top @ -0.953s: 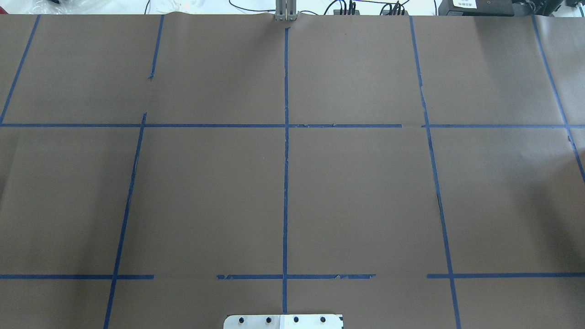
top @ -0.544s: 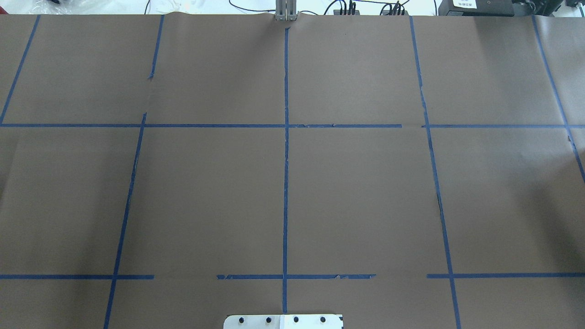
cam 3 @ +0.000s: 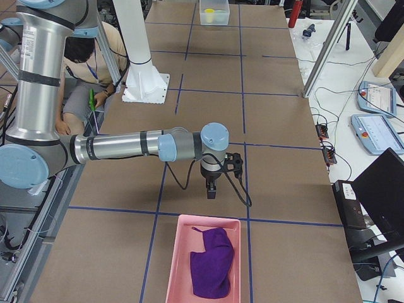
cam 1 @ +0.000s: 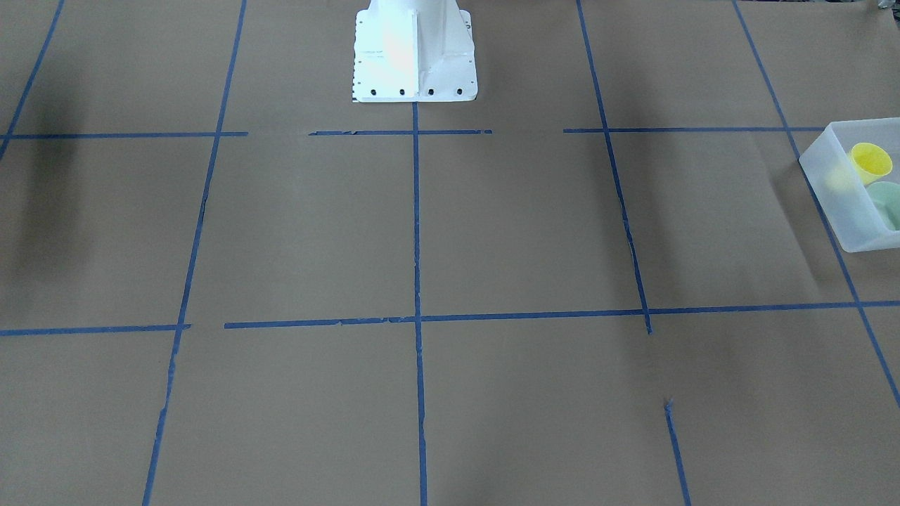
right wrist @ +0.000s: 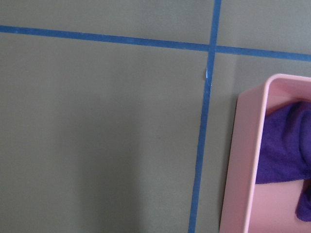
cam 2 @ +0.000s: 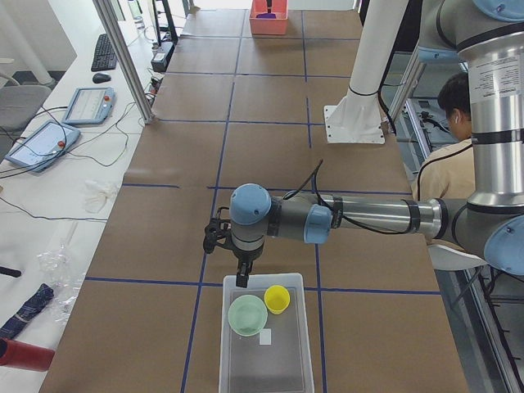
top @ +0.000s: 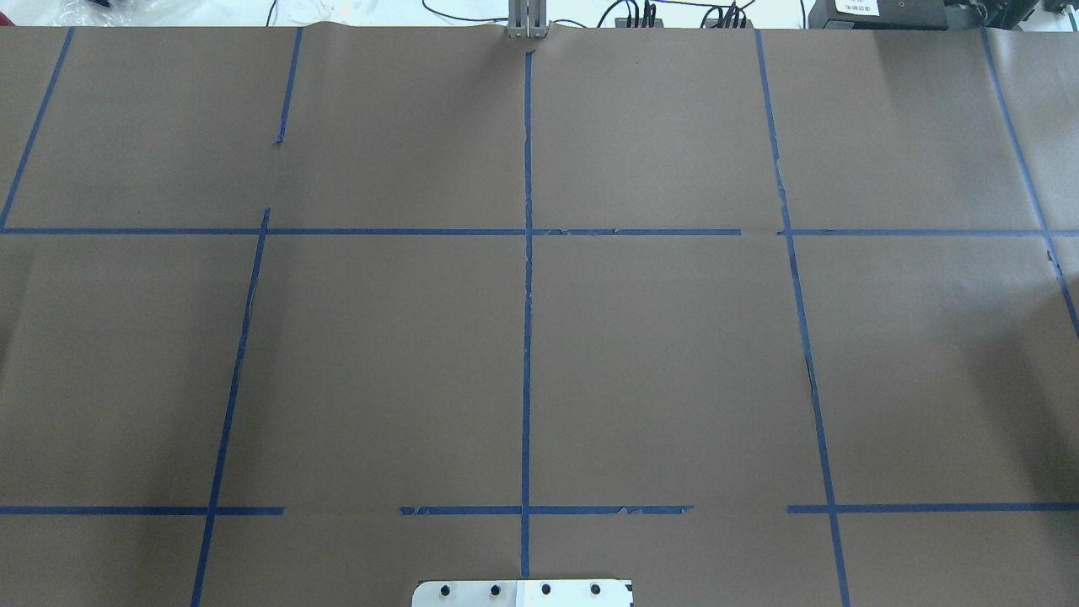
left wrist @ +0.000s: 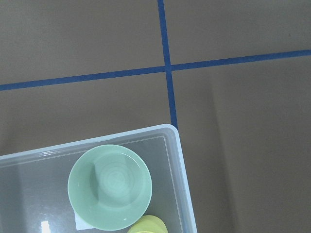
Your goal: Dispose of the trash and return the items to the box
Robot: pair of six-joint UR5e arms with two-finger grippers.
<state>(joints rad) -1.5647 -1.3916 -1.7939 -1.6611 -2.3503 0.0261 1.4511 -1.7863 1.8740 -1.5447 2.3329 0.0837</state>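
left pincer (cam 2: 241, 277) and right pincer (cam 3: 212, 191) both point straight down; closure unclear.

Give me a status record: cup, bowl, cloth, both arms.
box: at the table's end on the robot's left
yellow cup: in box, beside bowl
green bowl: in box, upright
purple cloth: in pink bin, right end
left gripper: by box edge; jaws unclear
right gripper: near pink bin; jaws unclear

Robotics lab: 2 UR arms (cam 2: 368, 214) on pedestal (cam 1: 415, 56), teach pendants (cam 2: 88, 105), tape-grid table (top: 674, 337).
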